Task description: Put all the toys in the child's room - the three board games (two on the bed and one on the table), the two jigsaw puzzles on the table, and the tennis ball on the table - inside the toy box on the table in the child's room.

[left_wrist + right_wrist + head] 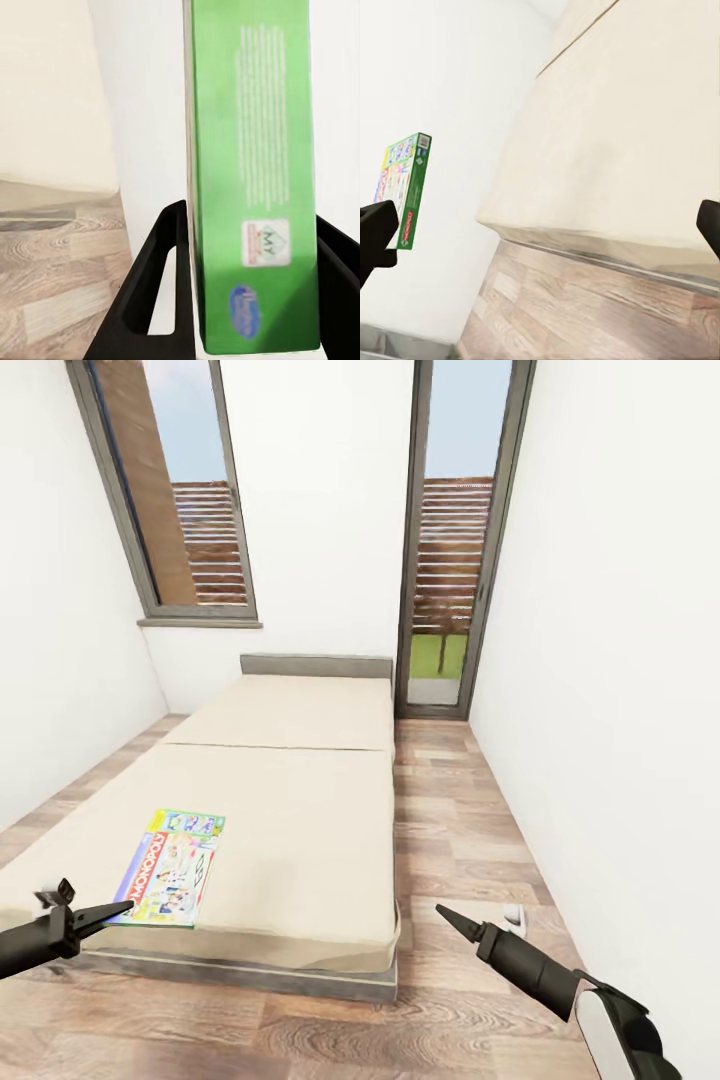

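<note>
Head view: robot faces the bed (290, 800) in a narrow white-walled room with plank floor (460, 830), a window (175, 490) and a glass door (455, 540) at the far end. 1 board game (170, 867), the pale green colourful one, sits at the bed's near left corner, and the left gripper (105, 910) has its tip at the box's near edge. Left wrist view shows the box's green side (251, 187) standing between the 2 black fingers (150, 300), so I judge the left gripper clamped on the game; whether the box is already lifted off the mattress I cannot tell from the head view, though the right wrist view shows the game (405, 187) against the white wall, clear of the bed, so it looks raised. Right gripper (450, 920) hangs over the floor just beside the bed's near right corner, holding nothing; its fingers are wide apart, so open. Progress, as a judgement: early to middle. 1 bed game is in hand, not yet in the toy box. Table, toy box, puzzles and ball are out of frame, so what is already packed cannot be judged. Left to do: turn, drive to the table, drop this game in the box, then deal with whatever remains.
</note>
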Available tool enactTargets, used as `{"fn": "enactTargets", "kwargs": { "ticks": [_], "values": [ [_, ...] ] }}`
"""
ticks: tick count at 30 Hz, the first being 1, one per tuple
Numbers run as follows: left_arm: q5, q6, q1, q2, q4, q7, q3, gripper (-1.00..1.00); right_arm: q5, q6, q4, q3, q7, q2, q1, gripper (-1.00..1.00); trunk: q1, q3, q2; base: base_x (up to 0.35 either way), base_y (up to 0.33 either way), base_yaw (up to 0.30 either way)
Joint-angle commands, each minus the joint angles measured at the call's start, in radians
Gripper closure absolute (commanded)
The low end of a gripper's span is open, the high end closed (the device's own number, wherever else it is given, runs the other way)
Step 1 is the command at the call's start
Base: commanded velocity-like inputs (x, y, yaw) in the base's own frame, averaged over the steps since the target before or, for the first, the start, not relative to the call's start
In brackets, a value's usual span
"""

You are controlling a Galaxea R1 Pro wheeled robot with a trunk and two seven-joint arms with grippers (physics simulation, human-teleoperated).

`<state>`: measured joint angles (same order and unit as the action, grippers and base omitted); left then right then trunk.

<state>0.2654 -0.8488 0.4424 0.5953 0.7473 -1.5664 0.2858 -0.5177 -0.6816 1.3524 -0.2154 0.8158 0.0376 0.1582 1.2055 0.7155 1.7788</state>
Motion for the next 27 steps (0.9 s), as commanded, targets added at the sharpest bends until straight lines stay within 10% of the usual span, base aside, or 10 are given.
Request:
{"fn": "enactTargets", "kwargs": {
  "ticks": [1, 27],
  "values": [
    [-0.001, -0.01, 0.001, 0.0, 0.0, -0.004, 0.001, 1.0, -0.004, -0.007, 0.001, 0.001, 0.0, 0.003, 0.0, -1.0, -0.004, -0.002, -0.007, -0.049, 0.0, 0.282],
    [-0.002, -0.013, 0.001, 0.001, -0.005, -0.004, 0.006, 1.0, -0.004, -0.026, 0.002, 0.005, -0.004, 0.012, 0.0, -1.0, -0.104, -0.073, -0.189, -0.004, 0.0, 0.282]
  ]
}}
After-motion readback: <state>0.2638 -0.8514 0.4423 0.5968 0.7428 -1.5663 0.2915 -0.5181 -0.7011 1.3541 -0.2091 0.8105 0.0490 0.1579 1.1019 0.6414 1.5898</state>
